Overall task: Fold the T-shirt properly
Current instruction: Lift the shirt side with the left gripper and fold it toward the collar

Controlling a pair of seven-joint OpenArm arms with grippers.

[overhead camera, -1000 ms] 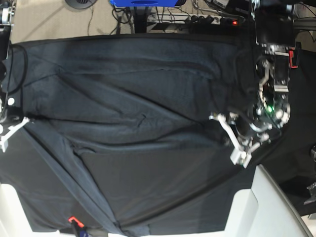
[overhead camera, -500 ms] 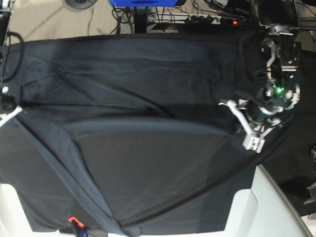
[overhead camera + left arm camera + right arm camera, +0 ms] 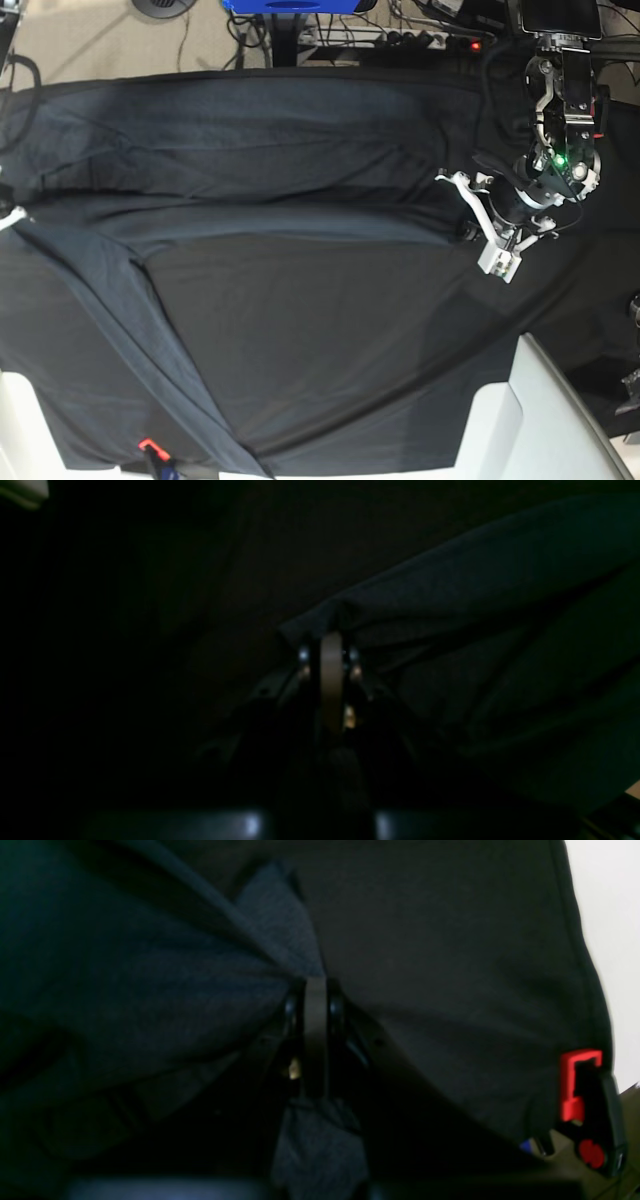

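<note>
A: Where is the T-shirt (image 3: 300, 290)?

B: Spread wide over the black tablecloth (image 3: 600, 330), stretched between the 2 arms, with a long fold running across its upper part.

A: The left gripper (image 3: 478, 228)?

B: Jaws pressed together, pinching a raised edge of the T-shirt (image 3: 475, 595) at the base view's right.

A: And the right gripper (image 3: 315, 990)?

B: Its jaws are clamped on bunched grey knit; in the base view only its white tip (image 3: 10, 217) shows at the left edge. A red clip (image 3: 577, 1080) sits at the cloth's corner.

No legible text, labels or numbers anywhere.
</note>
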